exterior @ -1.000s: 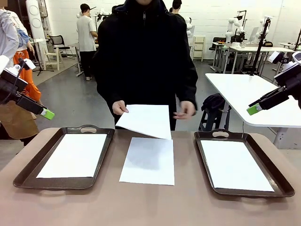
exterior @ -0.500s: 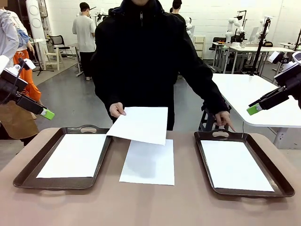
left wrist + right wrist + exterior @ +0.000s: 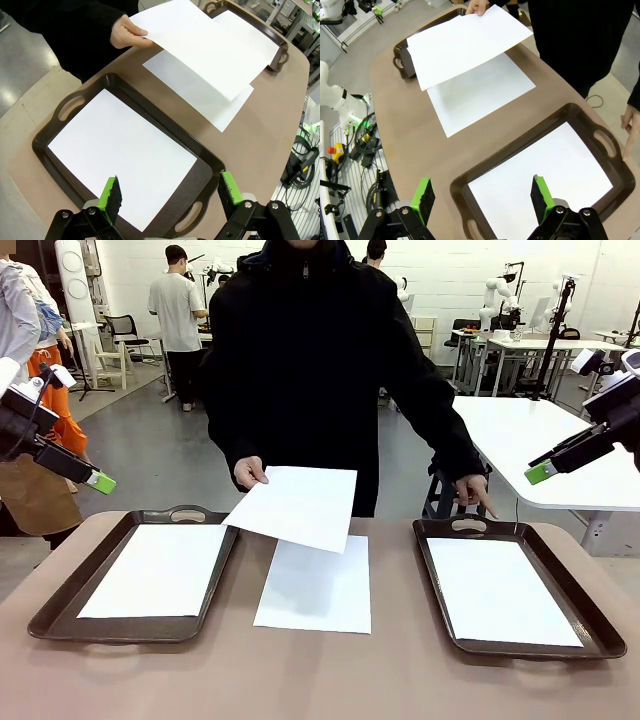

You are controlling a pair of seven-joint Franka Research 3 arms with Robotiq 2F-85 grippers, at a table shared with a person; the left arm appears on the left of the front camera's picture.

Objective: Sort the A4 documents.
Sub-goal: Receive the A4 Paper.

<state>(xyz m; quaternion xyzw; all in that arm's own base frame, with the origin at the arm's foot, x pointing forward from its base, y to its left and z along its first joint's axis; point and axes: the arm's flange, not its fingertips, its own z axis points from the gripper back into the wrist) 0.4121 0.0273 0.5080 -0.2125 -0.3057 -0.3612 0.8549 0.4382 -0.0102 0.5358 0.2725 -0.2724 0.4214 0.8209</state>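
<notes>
A white A4 document [image 3: 315, 583] lies flat on the table between two dark trays. The person's hand [image 3: 249, 472] holds another sheet [image 3: 292, 505] in the air above it, tilted toward the left tray [image 3: 61, 592]. Each tray holds a white sheet, one on the left [image 3: 156, 569] and one on the right [image 3: 502, 590]. The person's other hand [image 3: 474, 492] points down at the right tray [image 3: 590, 615] by its far handle. My left gripper [image 3: 170, 194] hangs open high above the left tray [image 3: 202, 167]. My right gripper [image 3: 481, 195] hangs open above the right tray [image 3: 460, 186].
The brown table [image 3: 320, 680] has bare room along its front edge and between the trays. A person in a black jacket [image 3: 320, 360] stands at the far side. A white table [image 3: 520, 440] stands behind on the right.
The person has carried the held sheet leftward toward the left tray and stretched the other hand out to the right tray's handle. Both arms have stayed still.
</notes>
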